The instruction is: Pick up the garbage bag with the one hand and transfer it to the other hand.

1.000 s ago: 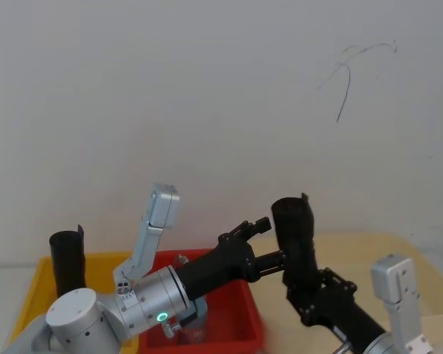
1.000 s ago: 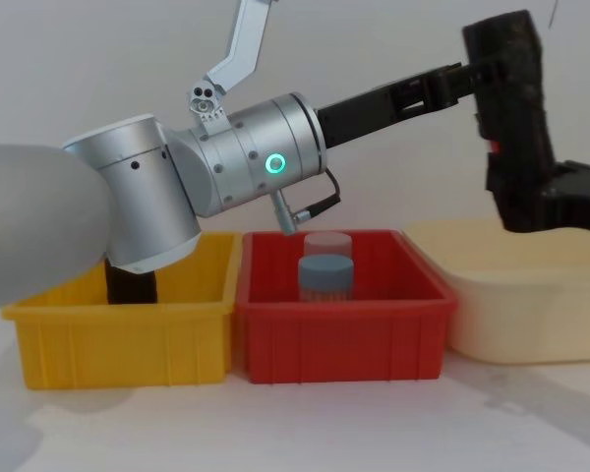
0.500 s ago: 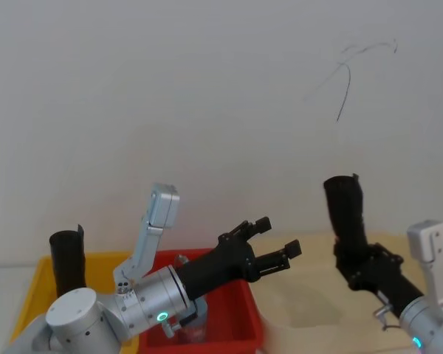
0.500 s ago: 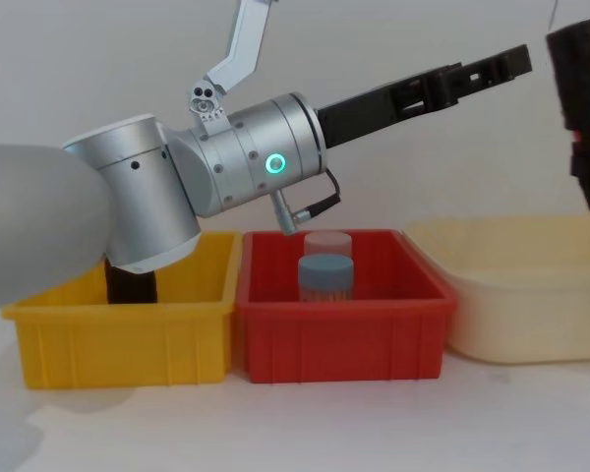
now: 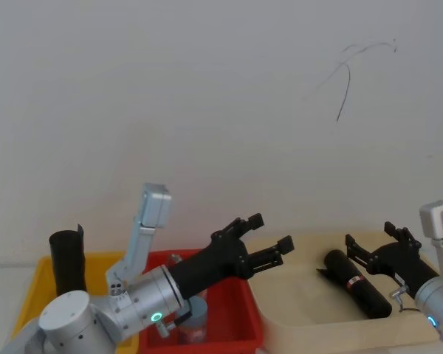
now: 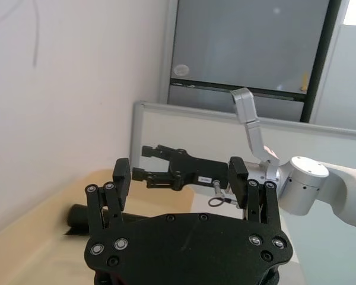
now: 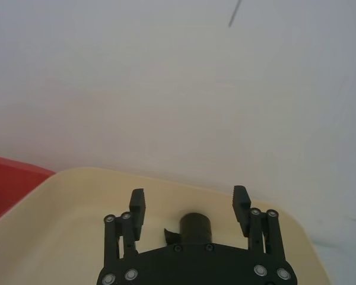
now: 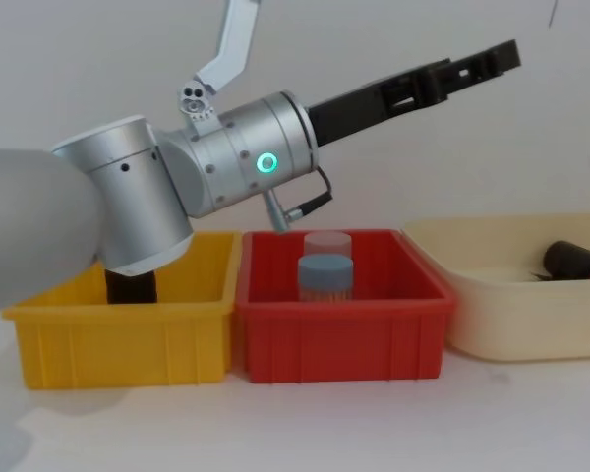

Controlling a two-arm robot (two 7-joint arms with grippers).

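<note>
Garbage bag roll (image 5: 356, 282) is lying on its side inside the cream tub (image 5: 292, 302), on the robot's right, with its length angled across the tub floor. Nothing has hold of it.

Right tool (image 5: 374, 240) is raised above the tub's rim, clear above the roll. Its jaws are spread wide and it holds nothing. In the right wrist view the roll's round end appears between the two fingers (image 7: 136, 206), with a gap showing on each side. The palm doesn't touch the roll.

Left tool (image 5: 269, 234), on the silver arm with the green ring, is held high above the bins and points toward the tub. Its jaws are wide open and empty, and it is well apart from the roll.

Red bin (image 8: 339, 339) sits in the middle, just beside the tub. It holds a blue-lidded jar (image 8: 325, 275) with a pale-lidded jar (image 8: 327, 241) behind it. Yellow bin (image 8: 118, 344) is on the left, with a slimmer black roll (image 5: 67, 258) standing upright in it. All three containers are on the white worktop (image 8: 275, 423).
</note>
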